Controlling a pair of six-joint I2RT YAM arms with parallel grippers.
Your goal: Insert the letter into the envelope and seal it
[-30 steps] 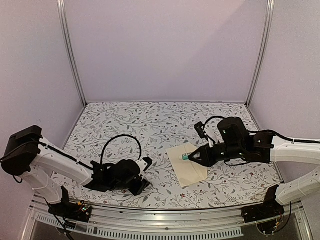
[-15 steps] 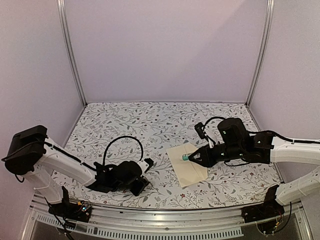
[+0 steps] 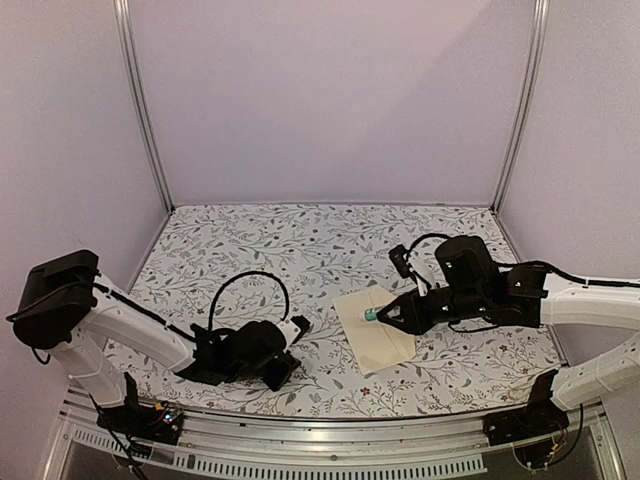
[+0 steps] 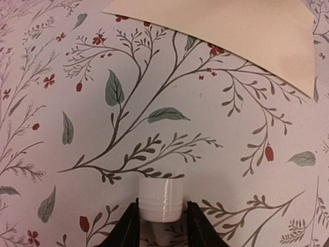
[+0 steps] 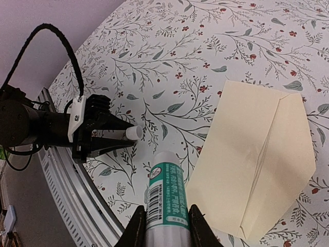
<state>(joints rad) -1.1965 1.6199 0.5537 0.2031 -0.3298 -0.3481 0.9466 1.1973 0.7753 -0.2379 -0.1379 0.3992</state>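
Note:
The cream envelope (image 3: 376, 337) lies flat on the floral table, also in the right wrist view (image 5: 241, 154) and at the top of the left wrist view (image 4: 231, 25). Its triangular flap (image 5: 293, 164) lies flat. The letter is not in view. My right gripper (image 3: 386, 315) is shut on a green-labelled glue stick (image 5: 165, 193), held well above the envelope. My left gripper (image 3: 293, 330) is closing on a small white cap (image 4: 160, 198), low over the table left of the envelope. The left gripper also shows in the right wrist view (image 5: 121, 136).
The metal rail (image 3: 320, 432) runs along the table's near edge, close to the left gripper. A black cable (image 3: 245, 280) loops above the left arm. Lilac walls with metal posts (image 3: 145, 110) enclose the table on three sides.
The left arm has shifted a little to the right, its gripper closing on the cap. The right gripper, glue stick and envelope have not moved.

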